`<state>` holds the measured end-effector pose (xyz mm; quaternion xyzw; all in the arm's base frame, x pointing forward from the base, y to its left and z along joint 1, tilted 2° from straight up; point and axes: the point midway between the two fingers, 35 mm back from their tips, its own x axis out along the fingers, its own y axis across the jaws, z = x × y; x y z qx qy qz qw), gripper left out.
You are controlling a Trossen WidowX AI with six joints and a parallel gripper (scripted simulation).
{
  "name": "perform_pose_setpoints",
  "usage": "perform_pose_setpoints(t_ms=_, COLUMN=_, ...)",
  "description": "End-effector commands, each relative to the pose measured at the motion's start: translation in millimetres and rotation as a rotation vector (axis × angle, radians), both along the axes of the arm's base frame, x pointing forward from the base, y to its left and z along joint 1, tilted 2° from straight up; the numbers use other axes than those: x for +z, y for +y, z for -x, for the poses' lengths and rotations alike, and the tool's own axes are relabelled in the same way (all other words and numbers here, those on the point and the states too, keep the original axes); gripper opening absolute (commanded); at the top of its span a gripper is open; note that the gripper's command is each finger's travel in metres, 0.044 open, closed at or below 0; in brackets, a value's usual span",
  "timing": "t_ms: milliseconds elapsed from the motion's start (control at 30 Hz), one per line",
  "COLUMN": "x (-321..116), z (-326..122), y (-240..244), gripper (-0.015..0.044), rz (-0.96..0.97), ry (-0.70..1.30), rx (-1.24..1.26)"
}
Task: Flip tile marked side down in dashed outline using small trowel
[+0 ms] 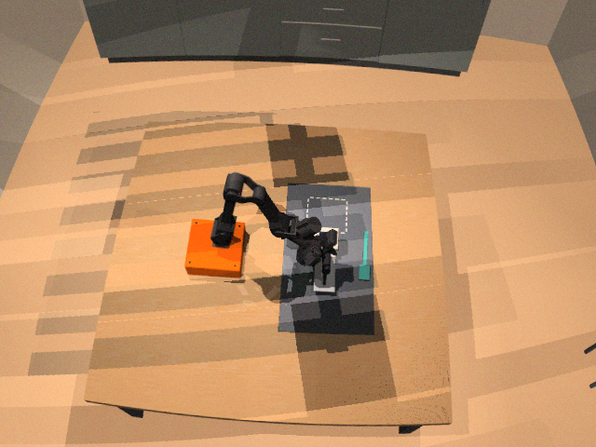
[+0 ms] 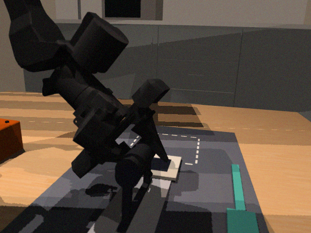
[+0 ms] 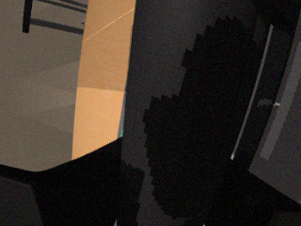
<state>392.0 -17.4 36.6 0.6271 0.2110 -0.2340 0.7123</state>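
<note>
My gripper (image 1: 323, 252) (image 2: 136, 159) is shut on the black handle of the trowel (image 1: 325, 264) (image 2: 128, 170). The trowel's long pale blade (image 2: 150, 208) lies low over the mat (image 1: 356, 312) (image 2: 211, 180), and its far end meets the tile's near edge. How far it reaches under the tile is hidden. The white tile (image 1: 337, 229) (image 2: 174, 169) shows a dark navy square facing up. It lies just on the near side of the dashed outline (image 2: 197, 151), partly hidden by my finger. The wrist view is mostly filled by the dark handle.
A teal flat tool (image 1: 364, 272) (image 2: 242, 220) lies along the mat's right side, its square end nearer the exterior camera side. The orange base block (image 1: 207, 248) (image 2: 7, 140) carries the arm left of the mat. Wide shadows cross the mat and table.
</note>
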Motion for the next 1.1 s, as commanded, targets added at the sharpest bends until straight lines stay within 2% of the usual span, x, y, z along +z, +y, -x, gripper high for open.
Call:
perform_pose_setpoints(t_ms=0, x=0, z=0, y=14, gripper=0.0000, rz=-0.010, ry=-0.003, rx=0.021)
perform_pose_setpoints(t_ms=233, x=0, z=0, y=14, gripper=0.0000, rz=-0.015, ry=-0.003, rx=0.022)
perform_pose_setpoints(t_ms=500, x=16, z=1, y=12, gripper=0.0000, rz=-0.112, ry=-0.001, rx=0.027)
perform_pose_setpoints(t_ms=1067, x=49, z=4, y=49, gripper=0.0000, rz=-0.117, ry=-0.002, rx=0.028)
